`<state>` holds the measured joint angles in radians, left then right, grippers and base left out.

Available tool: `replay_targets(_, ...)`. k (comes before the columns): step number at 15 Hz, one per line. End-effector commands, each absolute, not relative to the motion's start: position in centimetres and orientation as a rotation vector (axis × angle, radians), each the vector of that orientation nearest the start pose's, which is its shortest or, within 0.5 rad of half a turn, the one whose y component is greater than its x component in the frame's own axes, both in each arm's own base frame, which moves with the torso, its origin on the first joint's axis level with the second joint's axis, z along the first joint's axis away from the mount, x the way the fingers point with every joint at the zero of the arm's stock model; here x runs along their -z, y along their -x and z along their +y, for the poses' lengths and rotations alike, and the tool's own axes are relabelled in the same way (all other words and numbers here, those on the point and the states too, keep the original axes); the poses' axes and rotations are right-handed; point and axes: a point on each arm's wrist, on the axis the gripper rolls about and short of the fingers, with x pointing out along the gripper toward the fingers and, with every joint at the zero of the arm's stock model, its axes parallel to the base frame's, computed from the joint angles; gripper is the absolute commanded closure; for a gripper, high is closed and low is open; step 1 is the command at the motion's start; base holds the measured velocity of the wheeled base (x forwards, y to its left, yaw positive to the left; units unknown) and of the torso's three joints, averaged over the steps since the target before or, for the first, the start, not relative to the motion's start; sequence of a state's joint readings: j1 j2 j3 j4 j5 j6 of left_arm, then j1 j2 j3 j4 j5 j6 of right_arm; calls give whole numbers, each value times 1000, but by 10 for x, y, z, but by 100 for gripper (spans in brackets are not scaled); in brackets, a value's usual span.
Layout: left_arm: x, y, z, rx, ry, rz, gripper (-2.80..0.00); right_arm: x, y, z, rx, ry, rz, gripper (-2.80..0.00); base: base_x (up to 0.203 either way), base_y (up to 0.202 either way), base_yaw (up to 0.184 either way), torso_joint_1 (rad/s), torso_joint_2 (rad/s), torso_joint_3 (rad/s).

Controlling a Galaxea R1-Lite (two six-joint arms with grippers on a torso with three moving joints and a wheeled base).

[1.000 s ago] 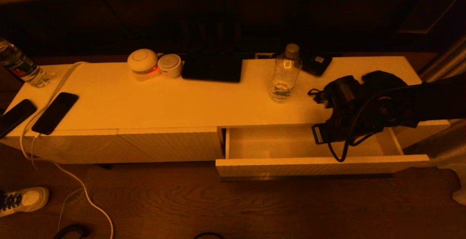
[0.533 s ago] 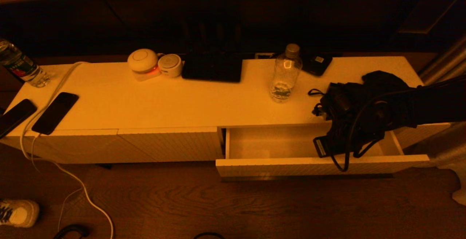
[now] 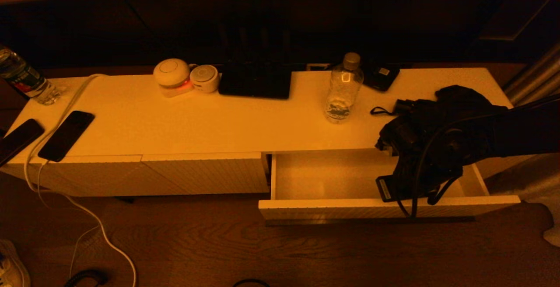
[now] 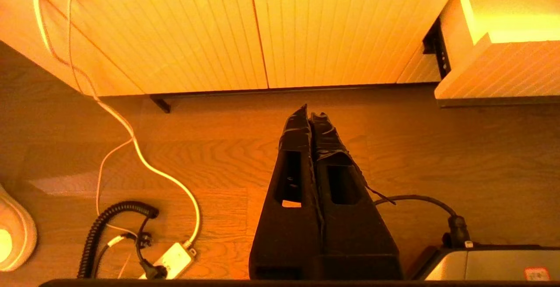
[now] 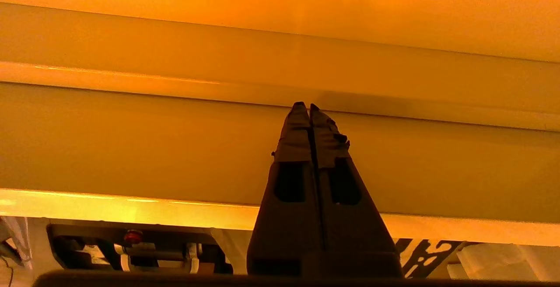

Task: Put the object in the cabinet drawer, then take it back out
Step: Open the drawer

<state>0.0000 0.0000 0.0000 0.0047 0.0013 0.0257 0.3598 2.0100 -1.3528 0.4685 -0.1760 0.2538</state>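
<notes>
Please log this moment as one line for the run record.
drawer: open, bare | right gripper: shut, inside drawer | left gripper: shut, parked over floor | bottle: on cabinet top

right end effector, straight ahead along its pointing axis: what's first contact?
Most likely the cabinet drawer: the shut right end effector points down into it, so the inner floor or back wall comes first. Depth is unclear.

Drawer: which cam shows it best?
Head view: the whole open drawer shows, with the right gripper inside it. Right wrist shows just part of the inside and front edge up close; left wrist shows just a corner, past the left gripper.
</notes>
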Motion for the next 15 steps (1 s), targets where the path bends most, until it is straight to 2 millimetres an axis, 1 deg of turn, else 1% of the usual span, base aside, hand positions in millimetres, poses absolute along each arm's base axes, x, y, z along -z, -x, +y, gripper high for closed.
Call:
replay_targets(1,-75,23,0,-1,-26,5,0,-130,-327,120,-24,78,1118,0,0,0,0,0,0,0)
replay_targets(5,-75,23,0,-1,-26,5,0,-129,-313,119,-14,66,1147,0,0,0,0,0,0,0)
replay_targets(8,-75,23,0,-1,-26,5,0,-122,-296,117,-16,87,1193,0,0,0,0,0,0,0)
replay_targets(13,-75,23,0,-1,-26,5,0,-126,-273,114,-32,99,1204,0,0,0,0,0,0,0)
replay_targets(15,-75,23,0,-1,-26,5,0,-122,-263,115,-34,97,1227,0,0,0,0,0,0,0)
